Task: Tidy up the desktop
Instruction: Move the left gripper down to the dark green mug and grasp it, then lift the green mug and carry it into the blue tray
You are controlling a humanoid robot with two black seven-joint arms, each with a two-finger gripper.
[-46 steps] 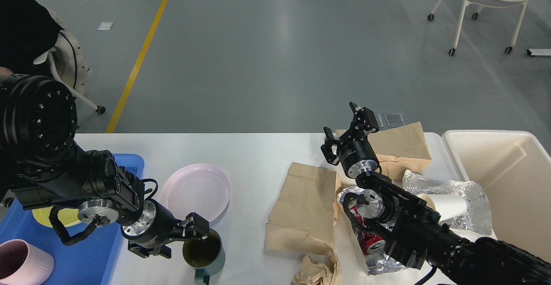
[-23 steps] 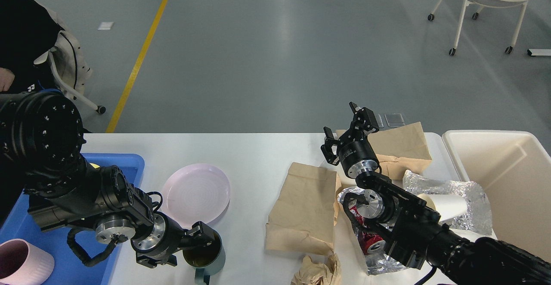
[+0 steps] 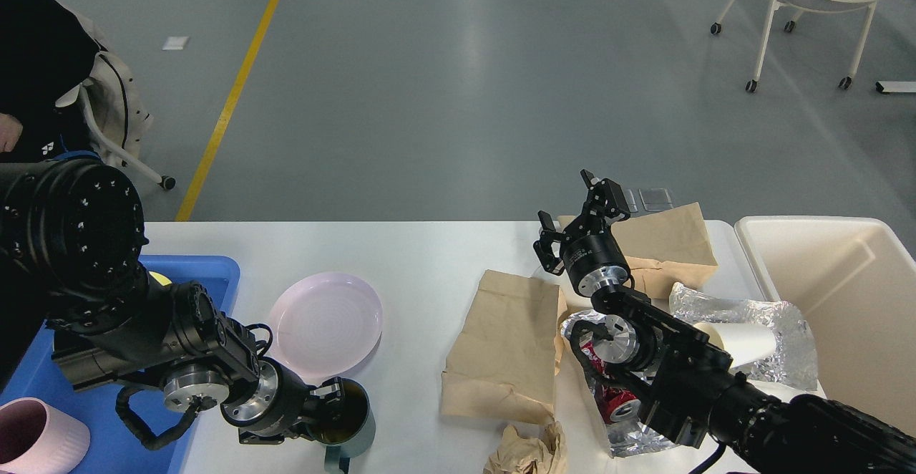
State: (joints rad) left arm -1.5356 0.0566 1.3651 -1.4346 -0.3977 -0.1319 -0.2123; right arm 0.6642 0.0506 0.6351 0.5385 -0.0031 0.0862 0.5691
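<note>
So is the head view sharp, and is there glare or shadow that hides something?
Head view: sharp all over, no blur. A pale streak of glare lies on the floor, hiding nothing. The foil glints. The desktop is evenly lit, with soft shadows. Only the left gripper at the mug is dark, so its fingers are hard to tell apart.

left gripper (image 3: 330, 408): low, jaws seemingly closed | right gripper (image 3: 580, 218): raised, spread
</note>
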